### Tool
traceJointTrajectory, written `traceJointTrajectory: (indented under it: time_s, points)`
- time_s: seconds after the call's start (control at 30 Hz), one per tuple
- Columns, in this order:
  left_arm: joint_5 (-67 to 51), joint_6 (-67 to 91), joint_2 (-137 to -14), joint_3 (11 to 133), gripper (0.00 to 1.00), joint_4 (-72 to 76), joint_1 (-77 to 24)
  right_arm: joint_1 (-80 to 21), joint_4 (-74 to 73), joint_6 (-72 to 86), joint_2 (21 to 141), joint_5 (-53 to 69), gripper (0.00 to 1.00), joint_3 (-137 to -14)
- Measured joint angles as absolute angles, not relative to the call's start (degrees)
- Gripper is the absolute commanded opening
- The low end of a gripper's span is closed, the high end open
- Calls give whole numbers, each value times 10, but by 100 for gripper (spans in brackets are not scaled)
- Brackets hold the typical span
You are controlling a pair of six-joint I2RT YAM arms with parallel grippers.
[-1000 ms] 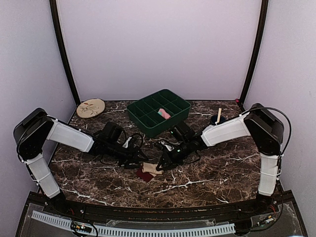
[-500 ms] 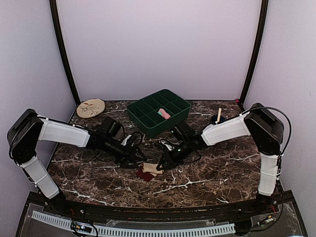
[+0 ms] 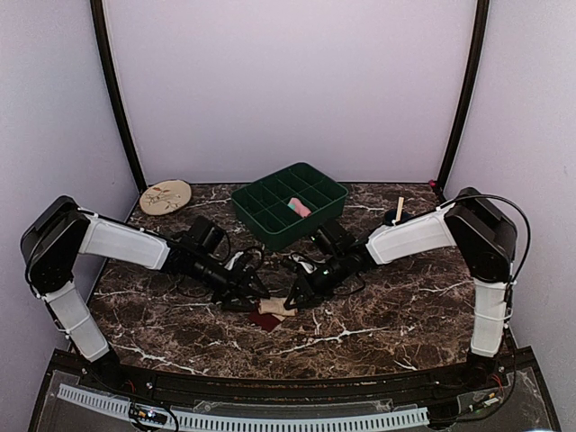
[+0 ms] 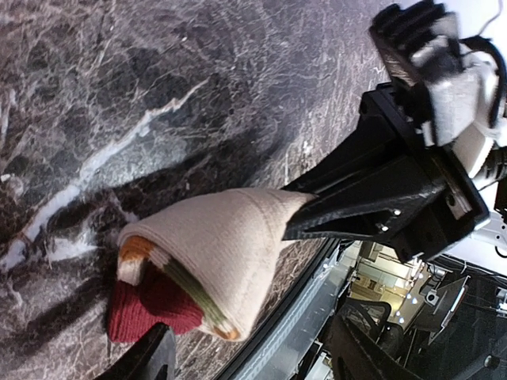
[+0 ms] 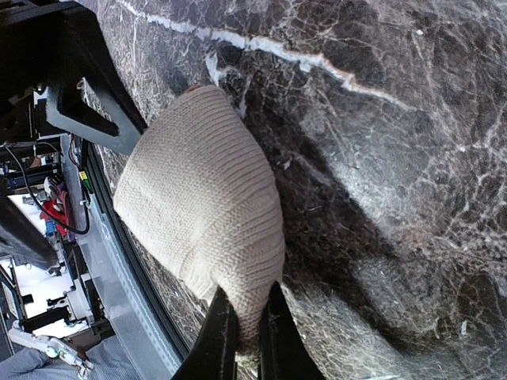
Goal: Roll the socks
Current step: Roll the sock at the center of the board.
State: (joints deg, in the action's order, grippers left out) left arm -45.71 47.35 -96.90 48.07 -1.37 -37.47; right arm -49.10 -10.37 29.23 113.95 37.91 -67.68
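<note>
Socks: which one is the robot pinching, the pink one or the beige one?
The beige striped sock, out on the table: the right gripper is shut on its fabric. The pink sock lies apart in the green tray, with no gripper on it.

Left arm [image 3: 121, 243], right arm [image 3: 409, 236]: white shells, black joints, black cables; right pincer [image 4: 309, 207] matte black, screwed.

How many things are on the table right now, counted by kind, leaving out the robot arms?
Socks: 2 (pink sock, beige striped sock)
Green divided tray: 1
Round beige disc: 1
Wooden stick: 1
Dark round cup: 1
Total: 6
</note>
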Motion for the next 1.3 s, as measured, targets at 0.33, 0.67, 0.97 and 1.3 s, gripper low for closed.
traceJointTrajectory:
  time_s: [0.33,0.67,0.97,1.3]
  points:
    - [-464,484,-1008,491,69,1,-379,-491,-104,293,1152,387,0,-691]
    - [-465,491,-1037,509,23,12,-379,-490,-104,293,1159,390,0,-695]
    - [-471,491,-1055,523,0,16,-379,-488,-106,294,1171,390,6,-698]
    - [-464,515,-1070,521,0,23,-365,-485,-118,286,1167,361,33,-700]
